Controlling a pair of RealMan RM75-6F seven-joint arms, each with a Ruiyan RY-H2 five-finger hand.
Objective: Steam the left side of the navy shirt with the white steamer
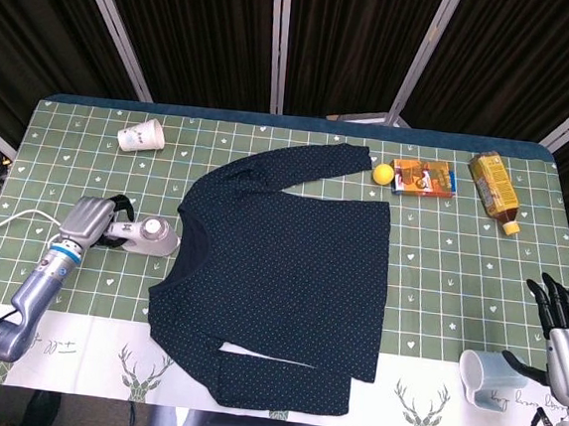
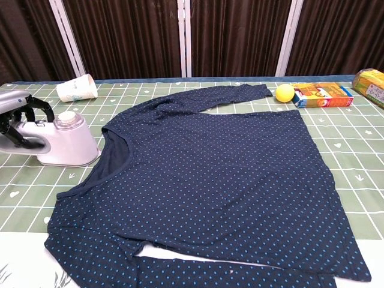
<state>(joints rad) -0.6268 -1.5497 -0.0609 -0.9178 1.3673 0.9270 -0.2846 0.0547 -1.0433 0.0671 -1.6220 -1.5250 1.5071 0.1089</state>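
Left hand (image 1: pixel 89 220) open around handle of white steamer (image 2: pixel 65 141), not gripping it. Steamer standing on counter (image 1: pixel 440 257) just beside the neckline of navy dotted shirt (image 1: pixel 284 273), not on the fabric. White cord (image 1: pixel 9 224) trailing off the left edge.

Shirt spread flat mid-counter, neck toward the left, hem toward the right, far sleeve reaching toward yellow ball (image 1: pixel 382 174), near sleeve folded along front edge.

Right hand (image 1: pixel 562 317) at front right corner, dark fingers spread, gripping nothing; sitting just beside white mug (image 1: pixel 484 378) lying on its side, contact unclear.

Also on counter: paper cup (image 1: pixel 140 137) tipped over far left, orange snack box (image 1: pixel 424 176) next to ball, yellow-orange bottle (image 1: pixel 495 190) lying far right.
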